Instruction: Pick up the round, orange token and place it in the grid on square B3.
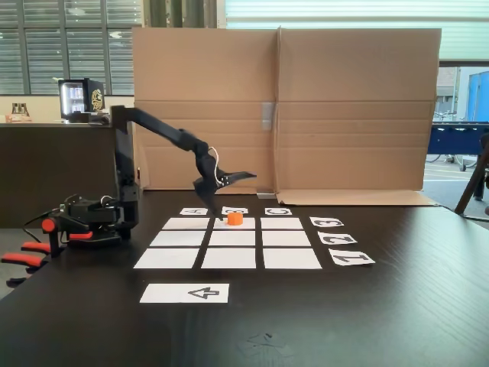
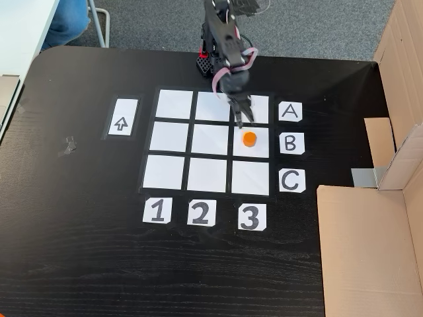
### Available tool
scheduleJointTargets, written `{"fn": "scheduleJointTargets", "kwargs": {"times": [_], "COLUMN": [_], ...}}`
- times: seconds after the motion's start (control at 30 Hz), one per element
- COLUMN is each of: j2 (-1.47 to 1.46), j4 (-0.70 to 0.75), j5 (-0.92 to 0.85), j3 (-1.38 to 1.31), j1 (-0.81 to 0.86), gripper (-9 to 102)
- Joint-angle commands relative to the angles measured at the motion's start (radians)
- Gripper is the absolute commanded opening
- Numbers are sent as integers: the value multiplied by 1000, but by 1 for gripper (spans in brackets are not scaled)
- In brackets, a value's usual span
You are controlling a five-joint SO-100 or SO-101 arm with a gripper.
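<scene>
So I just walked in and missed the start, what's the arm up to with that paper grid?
The black arm's gripper hangs just above the small orange plastic token, jaws wide open and holding nothing. The token sits on the white paper square in line with cards B and 3, in the nine-cell paper grid on the black table.

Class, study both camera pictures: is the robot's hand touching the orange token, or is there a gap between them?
Apart. In a fixed view, the hand hangs open above the token, with a small gap showing between them; the token sits on square B3.
</scene>
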Motion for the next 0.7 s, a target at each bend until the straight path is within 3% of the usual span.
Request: {"fn": "scheduleJointTargets", "kwargs": {"times": [0.0, 0.13, 0.27, 0.37, 0.47, 0.57, 0.67], "j2": [640, 1160, 1207, 1212, 1210, 1210, 1210], "j4": [-51, 23, -57, -86, 8, 163, 169], "j5": [6, -8, -26, 35, 34, -44, -3], "j3": [259, 466, 517, 561, 566, 568, 568], "j1": [179, 584, 1092, 1514, 1798, 1982, 2042], "gripper": [59, 44, 0, -1, -1, -1, -1]}}
